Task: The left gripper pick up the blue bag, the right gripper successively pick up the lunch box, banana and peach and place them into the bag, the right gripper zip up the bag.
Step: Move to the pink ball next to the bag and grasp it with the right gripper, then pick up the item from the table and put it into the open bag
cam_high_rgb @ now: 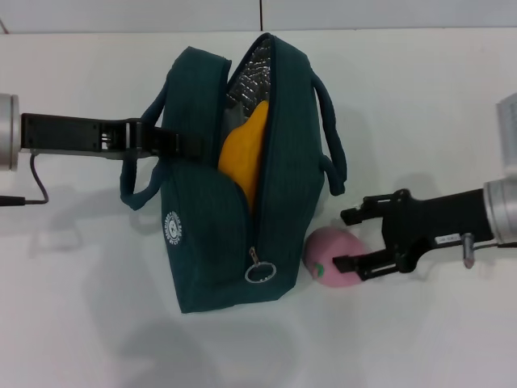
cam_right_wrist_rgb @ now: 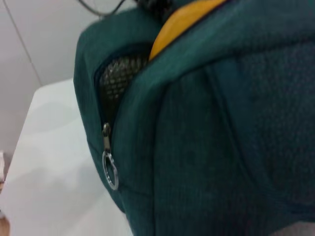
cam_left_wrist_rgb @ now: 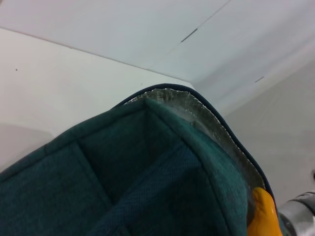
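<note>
I see the right gripper (cam_high_rgb: 346,239), jaws wide beside the peach (cam_high_rgb: 334,257), at the blue bag's (cam_high_rgb: 210,226) four o'clock; the left gripper (cam_high_rgb: 187,145) pinches the bag's side.

The blue bag (cam_high_rgb: 212,242) is dark teal woven cloth, matt and slightly ribbed, with a coarse weave visible up close. Its lining (cam_high_rgb: 249,77) is crinkled silver foil with a quilted, reflective sheen. The ring zip pull (cam_high_rgb: 260,272) is shiny bare metal. The banana (cam_high_rgb: 245,153) has a smooth, matt orange-yellow skin like plastic. The peach (cam_high_rgb: 335,257) looks soft-matt pink, smooth, without gloss. The left gripper (cam_high_rgb: 174,144) and right gripper (cam_high_rgb: 346,239) are black matt metal; their wrists are brushed silver metal. The table (cam_high_rgb: 420,97) is smooth, plain white with a faint sheen.
</note>
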Controlling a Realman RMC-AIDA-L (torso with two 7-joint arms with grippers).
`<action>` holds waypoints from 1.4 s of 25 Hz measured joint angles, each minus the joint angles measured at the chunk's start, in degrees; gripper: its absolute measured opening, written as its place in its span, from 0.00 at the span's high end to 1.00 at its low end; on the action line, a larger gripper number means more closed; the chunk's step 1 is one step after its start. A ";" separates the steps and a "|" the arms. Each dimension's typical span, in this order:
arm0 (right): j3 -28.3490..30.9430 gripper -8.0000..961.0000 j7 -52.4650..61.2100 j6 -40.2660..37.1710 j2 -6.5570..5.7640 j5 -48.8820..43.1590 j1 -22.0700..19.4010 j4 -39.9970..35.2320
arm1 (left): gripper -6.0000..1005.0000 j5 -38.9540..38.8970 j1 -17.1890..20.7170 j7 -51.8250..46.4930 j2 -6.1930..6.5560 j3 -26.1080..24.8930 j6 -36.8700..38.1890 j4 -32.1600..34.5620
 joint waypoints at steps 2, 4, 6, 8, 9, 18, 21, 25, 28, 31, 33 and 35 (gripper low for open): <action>-1.27 0.29 0.03 1.18 0.04 0.08 0.25 0.18 | 0.96 -0.02 -0.01 0.01 -0.02 0.00 0.00 -0.01; -2.62 0.30 0.16 2.30 0.14 0.14 0.36 0.21 | 0.96 -0.03 -0.02 0.02 -0.01 0.00 0.00 -0.01; -3.56 0.31 0.52 2.90 0.22 0.15 0.50 0.23 | 0.96 -0.05 -0.03 0.02 -0.05 0.00 0.00 -0.01; -4.64 0.33 1.12 3.52 0.28 0.15 0.67 0.28 | 0.96 -0.05 -0.03 0.02 -0.08 0.00 0.00 -0.01; -5.07 0.33 1.34 3.81 0.28 0.15 0.77 0.30 | 0.96 -0.05 -0.03 0.02 -0.08 0.00 0.00 -0.01; -5.93 0.41 1.08 3.04 0.34 0.95 0.80 -0.82 | 0.96 -0.11 -0.13 0.02 0.04 0.00 0.00 0.00; -5.91 0.47 1.06 2.09 0.24 1.04 0.32 -1.85 | 0.96 -0.17 -0.12 0.03 0.09 0.00 0.01 -0.01; -4.87 0.55 1.20 1.05 -0.30 1.60 -1.04 -3.70 | 0.96 -0.22 -0.02 0.02 0.10 0.00 0.00 -0.01; -0.73 0.61 1.44 -0.07 -0.70 1.86 -3.07 -5.27 | 0.96 -0.23 0.08 0.03 0.10 0.00 0.01 0.00; 6.33 0.66 1.71 -2.05 -1.34 1.66 -4.77 -5.71 | 0.96 -0.23 0.03 0.03 0.11 0.00 0.01 0.00; 11.32 0.68 2.20 -2.62 -1.85 1.55 -5.60 -5.74 | 0.96 -0.23 -0.06 0.03 0.10 0.01 0.01 0.00; 17.25 0.70 3.03 -2.54 -2.41 1.41 -6.35 -5.61 | 0.96 -0.23 -0.07 0.03 0.10 0.01 0.01 -0.01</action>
